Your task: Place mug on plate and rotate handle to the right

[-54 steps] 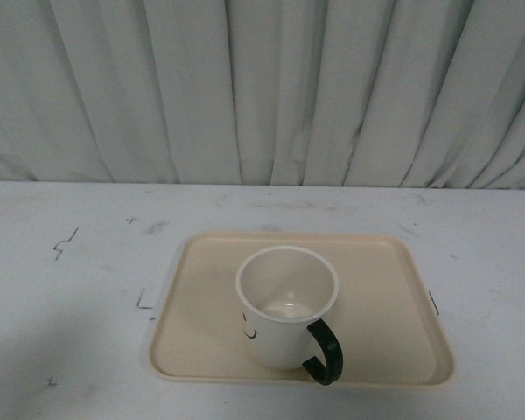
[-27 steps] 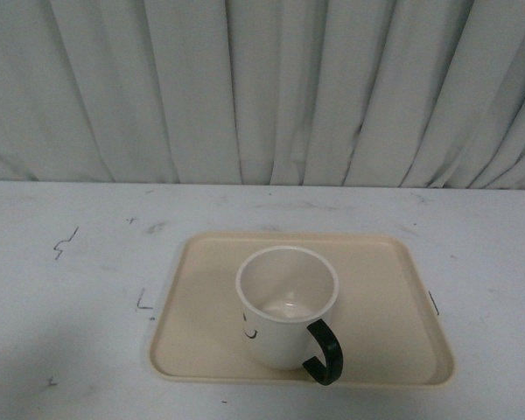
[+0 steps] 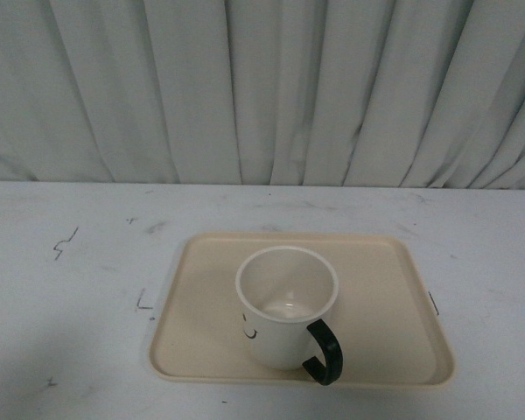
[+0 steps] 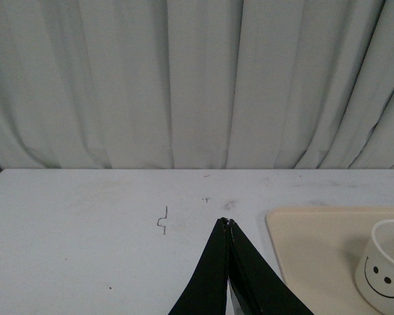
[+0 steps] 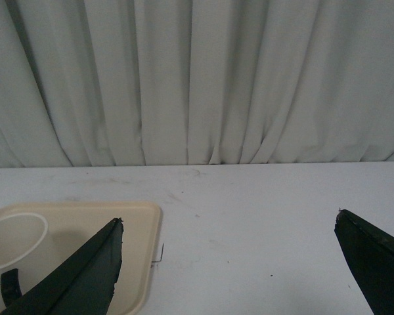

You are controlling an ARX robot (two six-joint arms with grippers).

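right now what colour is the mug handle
The handle is glossy black-green, best seen in the front view.

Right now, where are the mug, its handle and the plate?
mug (image 3: 278,346): front view, white side wall below the rim.
handle (image 3: 335,350): front view, outer curve of the dark loop.
plate (image 3: 383,289): front view, bare floor right of the mug.
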